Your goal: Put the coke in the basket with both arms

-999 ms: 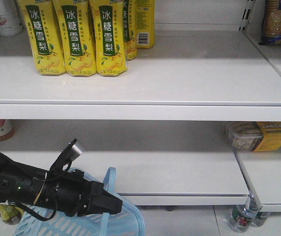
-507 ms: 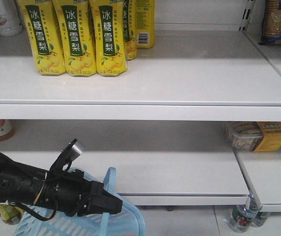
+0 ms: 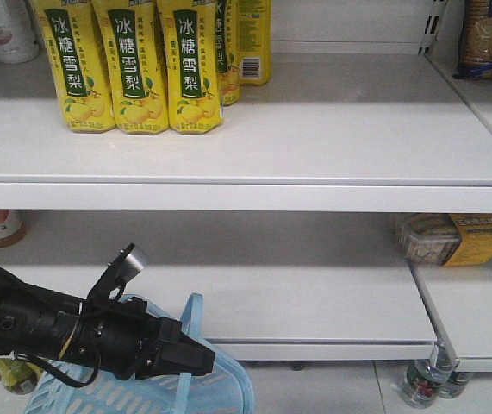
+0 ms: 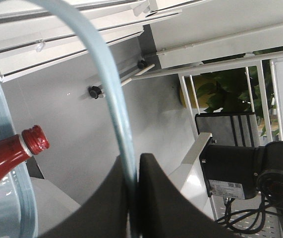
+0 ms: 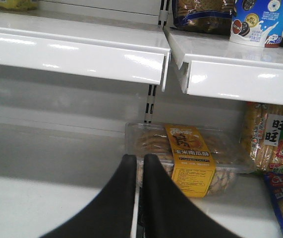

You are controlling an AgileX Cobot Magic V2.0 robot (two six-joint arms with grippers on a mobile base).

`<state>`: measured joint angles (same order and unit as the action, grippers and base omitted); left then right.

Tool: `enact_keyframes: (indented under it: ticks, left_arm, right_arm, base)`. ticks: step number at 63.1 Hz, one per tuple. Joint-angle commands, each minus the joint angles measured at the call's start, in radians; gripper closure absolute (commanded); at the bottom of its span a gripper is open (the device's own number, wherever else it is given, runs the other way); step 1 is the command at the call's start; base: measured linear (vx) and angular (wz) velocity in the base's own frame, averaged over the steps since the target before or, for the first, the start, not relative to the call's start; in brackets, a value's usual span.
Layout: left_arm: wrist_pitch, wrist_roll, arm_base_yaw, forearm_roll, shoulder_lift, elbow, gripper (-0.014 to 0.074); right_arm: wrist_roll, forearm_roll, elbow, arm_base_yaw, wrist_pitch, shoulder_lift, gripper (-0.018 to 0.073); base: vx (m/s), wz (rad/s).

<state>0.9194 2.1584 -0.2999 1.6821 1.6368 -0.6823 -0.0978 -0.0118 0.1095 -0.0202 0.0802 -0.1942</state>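
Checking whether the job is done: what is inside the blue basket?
The left wrist view shows the coke lying inside the basket, only its red neck and cap visible. The left pincer grips the handle, and the left edge of the view cuts off the rest.

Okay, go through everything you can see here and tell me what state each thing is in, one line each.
left end effector: shut on the basket handle
right end effector: shut, holding nothing
coke: inside the basket, red cap on
basket: hanging from the left end effector, upright
yellow-labelled bottles: upright on the upper shelf
clear biscuit tray: closed, lying flat on the lower shelf
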Motion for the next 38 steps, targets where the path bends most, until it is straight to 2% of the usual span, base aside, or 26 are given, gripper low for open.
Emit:
enact_keyframes:
  ticks: [1,38]
  left_arm:
    - [0.027,-0.016,0.001,-0.091,-0.049,-0.032,0.0601]
    - [0.027,-0.016,0.001,-0.091,-0.049,-0.032,0.0601]
  right_arm:
    - [0.002,0.002,0.028,0.007,-0.062,-0.016,0.0569]
    - [0.002,0.002,0.028,0.007,-0.061,-0.016,0.0569]
  base:
    - [0.00,0.00]
    - [0.00,0.00]
